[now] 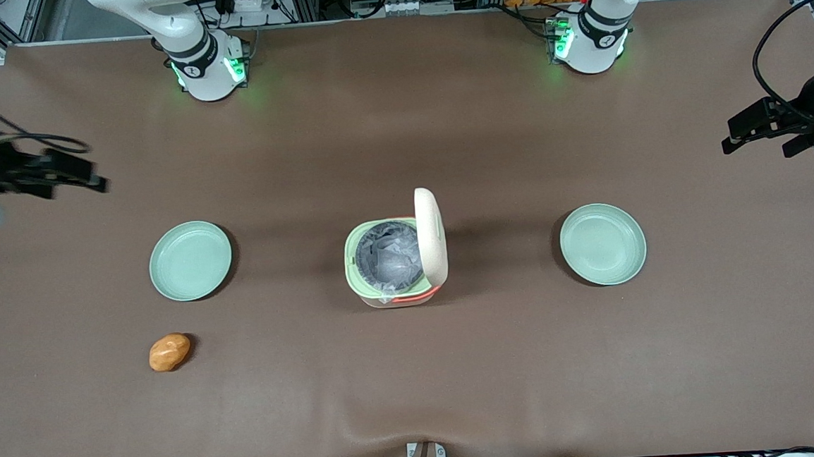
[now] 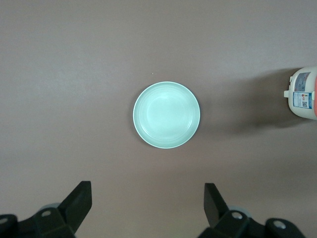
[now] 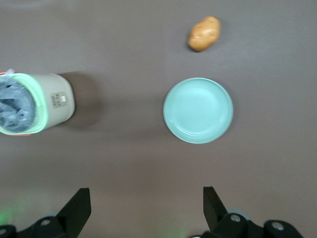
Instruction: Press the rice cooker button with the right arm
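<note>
**Rice cooker open at mid-surface; right arm's gripper well apart from it**

1. Nearest the front camera: an orange-brown, potato-shaped lump (image 1: 169, 352), toward the working arm's end of the brown surface (image 1: 417, 390).
2. Farther in: the small cream-white rice cooker (image 1: 395, 257) stands upright between two round pale green plates (image 1: 190, 261) (image 1: 603, 243), touching neither.
   - Its mouth faces up, showing a crumpled grey plastic bag inside.
   - Its cream lid (image 1: 431, 234) stands on edge on the side toward the parked arm, long axis running near to far.
3. The button cannot be made out with certainty.
4. Handling, as judged:
   - The cooker looks light, rigid and smooth, so it is liable to slide or tip under a sideways push.
   - Contact should be one fingertip square on the button, not a grasp.
5. Farthest: the right arm's black gripper (image 1: 71, 175) hangs over bare surface at the working arm's end, jaws spread wide and holding nothing.
</note>
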